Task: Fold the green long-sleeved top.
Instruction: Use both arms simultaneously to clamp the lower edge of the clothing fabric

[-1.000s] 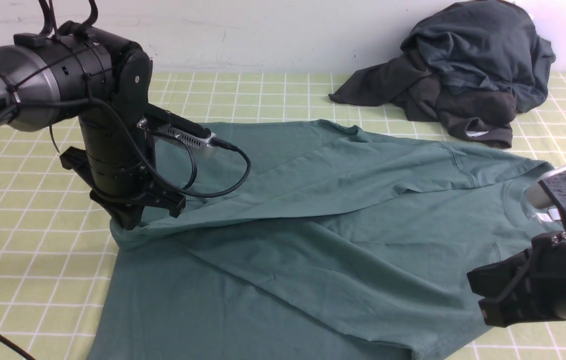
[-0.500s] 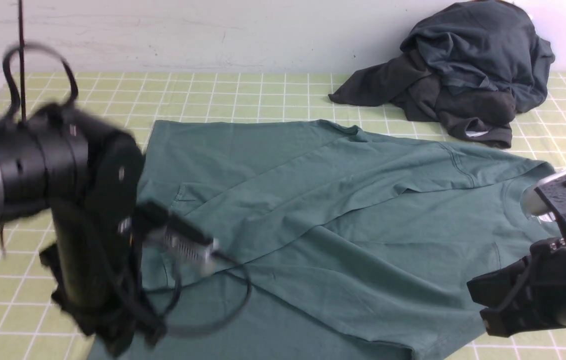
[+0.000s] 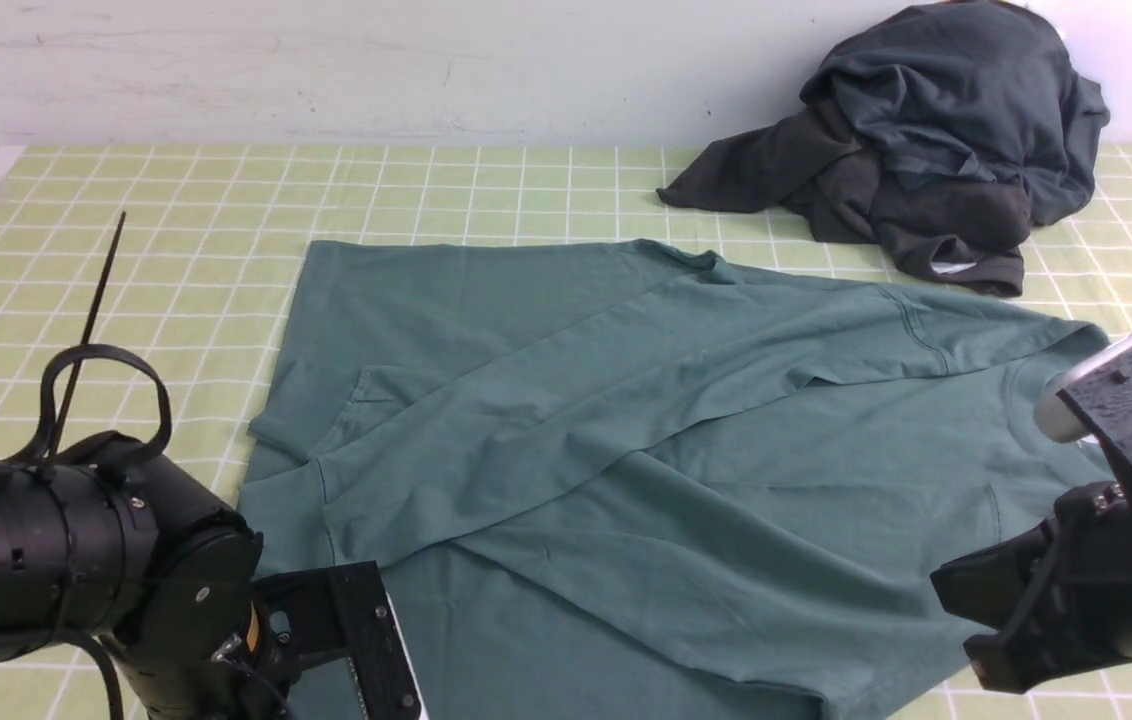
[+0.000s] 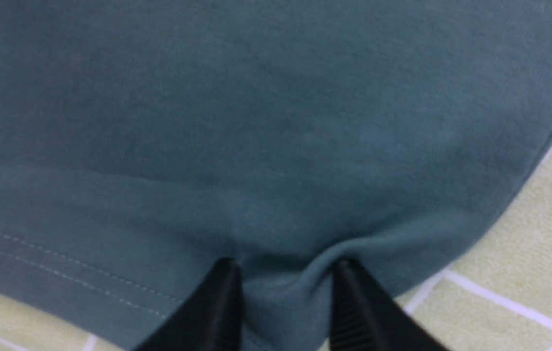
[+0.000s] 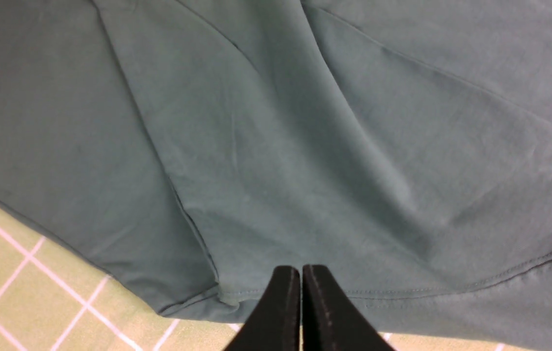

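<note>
The green long-sleeved top [image 3: 626, 430] lies spread on the checked table, with one sleeve folded diagonally across its body. Its neck is at the right, partly hidden behind my right arm [image 3: 1076, 590]. My left arm [image 3: 126, 580] is low at the near left corner of the top. In the left wrist view my left gripper [image 4: 285, 278] is open, with a bunch of the top's hem edge [image 4: 276, 122] between its fingers. In the right wrist view my right gripper [image 5: 301, 273] is shut and hovers well above the near edge of the top [image 5: 305, 122], with nothing seen in it.
A heap of dark charcoal-grey clothing [image 3: 926, 150] lies at the back right by the wall. The green-yellow checked table cover [image 3: 176, 200] shows on the left and behind the top. The table's left edge runs at the far left.
My left gripper let go of the sleeve end, which now lies flat on the top. The left arm swung down to the near left corner. The right arm hardly moved.
</note>
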You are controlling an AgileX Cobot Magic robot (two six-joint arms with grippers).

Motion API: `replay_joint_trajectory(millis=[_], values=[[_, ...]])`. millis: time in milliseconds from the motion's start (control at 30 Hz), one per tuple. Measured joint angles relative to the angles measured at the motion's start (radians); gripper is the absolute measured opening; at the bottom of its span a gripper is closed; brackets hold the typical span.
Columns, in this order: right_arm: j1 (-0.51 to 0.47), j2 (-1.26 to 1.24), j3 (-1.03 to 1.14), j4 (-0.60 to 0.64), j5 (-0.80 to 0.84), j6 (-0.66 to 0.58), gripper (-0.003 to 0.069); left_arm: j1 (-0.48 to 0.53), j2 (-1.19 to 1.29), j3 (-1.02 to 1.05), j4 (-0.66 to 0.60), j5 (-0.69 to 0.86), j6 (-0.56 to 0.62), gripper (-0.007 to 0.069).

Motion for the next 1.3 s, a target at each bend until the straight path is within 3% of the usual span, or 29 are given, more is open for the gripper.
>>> replay_joint_trajectory(millis=[167, 233, 333, 467, 633, 733, 767, 833, 867, 900, 1033, 1133, 1300], values=[[0.000, -0.029, -0.001, 0.056, 0.005, -0.059, -0.0001, -0.007, -0.056, -0.007, 0.038, 0.008, -0.094, 0.0027], [0.000, -0.065, -0.006, 0.103, 0.005, -0.142, -0.0001, -0.007, -0.093, -0.017, 0.039, 0.024, -0.133, 0.0016], [0.001, -0.137, -0.015, 0.205, -0.005, -0.387, -0.0001, -0.007, -0.170, -0.028, 0.060, 0.053, -0.173, 0.0016], [0.001, -0.148, -0.019, 0.234, -0.023, -0.597, 0.0001, -0.007, -0.230, -0.029, 0.064, 0.069, -0.201, 0.0016], [0.001, -0.042, -0.019, 0.048, -0.033, -0.650, 0.0041, -0.007, -0.253, -0.029, 0.064, 0.082, -0.249, 0.0016], [0.001, 0.104, -0.019, -0.209, -0.054, -0.605, 0.0113, -0.007, -0.257, -0.029, 0.064, 0.082, -0.260, 0.0016], [0.001, 0.112, -0.019, -0.238, -0.055, -0.601, 0.0118, -0.007, -0.257, -0.029, 0.064, 0.082, -0.260, 0.0016], [0.001, 0.211, -0.019, -0.423, -0.081, -0.534, 0.0168, -0.007, -0.257, -0.029, 0.060, 0.082, -0.260, 0.0016], [0.001, 0.217, -0.019, -0.423, -0.083, -0.528, 0.0171, -0.007, -0.257, -0.029, 0.060, 0.082, -0.261, 0.0016], [0.001, 0.273, -0.020, -0.558, -0.102, -0.473, 0.0194, -0.007, -0.257, -0.029, 0.051, 0.081, -0.261, 0.0016], [0.001, 0.359, -0.020, -0.752, -0.129, -0.355, 0.0210, -0.007, -0.257, -0.029, 0.042, 0.078, -0.261, 0.0016], [0.001, 0.406, -0.021, -0.838, -0.135, -0.294, 0.0211, -0.007, -0.257, -0.029, 0.041, 0.077, -0.260, 0.0016], [0.001, 0.439, -0.022, -0.844, -0.148, -0.275, 0.0211, -0.007, -0.257, -0.029, 0.040, 0.077, -0.260, 0.0016]])
